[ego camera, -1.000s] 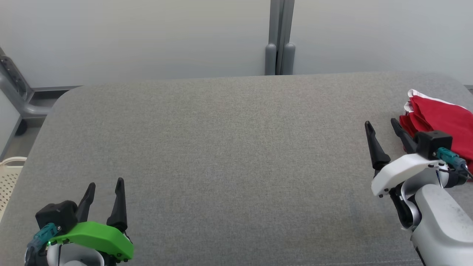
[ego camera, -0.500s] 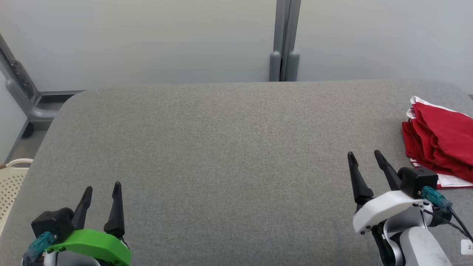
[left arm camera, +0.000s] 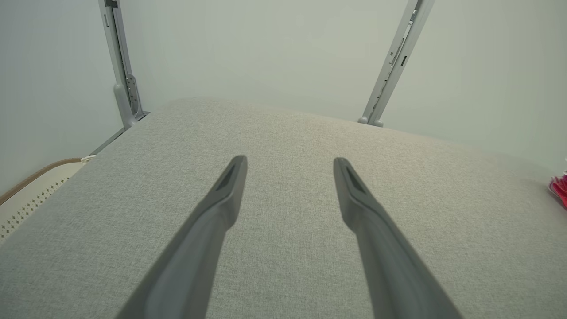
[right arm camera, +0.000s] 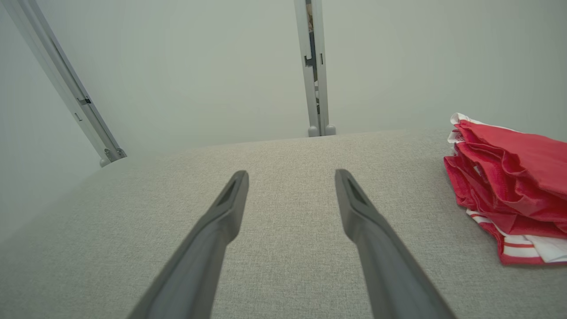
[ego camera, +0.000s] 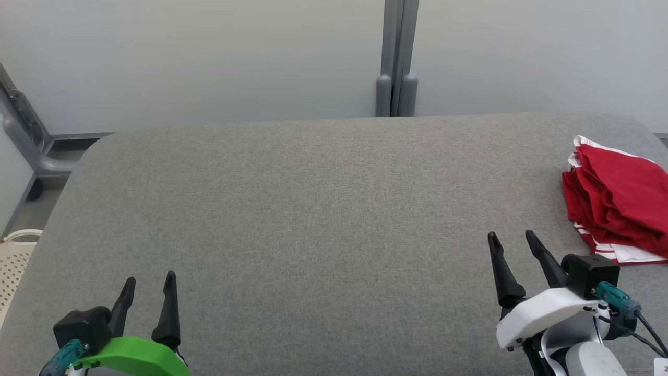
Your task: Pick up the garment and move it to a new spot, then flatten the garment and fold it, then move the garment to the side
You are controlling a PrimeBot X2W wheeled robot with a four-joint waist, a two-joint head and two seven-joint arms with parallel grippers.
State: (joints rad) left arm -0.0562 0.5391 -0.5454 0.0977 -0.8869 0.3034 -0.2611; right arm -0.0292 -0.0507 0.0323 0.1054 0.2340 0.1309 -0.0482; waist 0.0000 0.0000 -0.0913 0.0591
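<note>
Well apart: red garment [ego camera: 621, 203], cream basket [ego camera: 14, 261].

1. A wide grey fabric-covered surface with rounded corners [ego camera: 313, 209] spans the foreground.
2. Plain pale grey wall panels [ego camera: 209, 57] stand behind it, evenly lit.
3. A grey vertical metal post [ego camera: 395, 57] rises between them.
4. A slanted grey metal bracket [ego camera: 23, 130] stands at the left, over dull floor [ego camera: 34, 211].
5. A cream perforated plastic basket [ego camera: 13, 256] sits beside the left edge.

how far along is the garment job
Done, it seems: the red garment lies folded in a stack at the right edge of the grey table. In hand: nothing; the left gripper and right gripper hang open and empty, apart from it. Left: apparently nothing.
</note>
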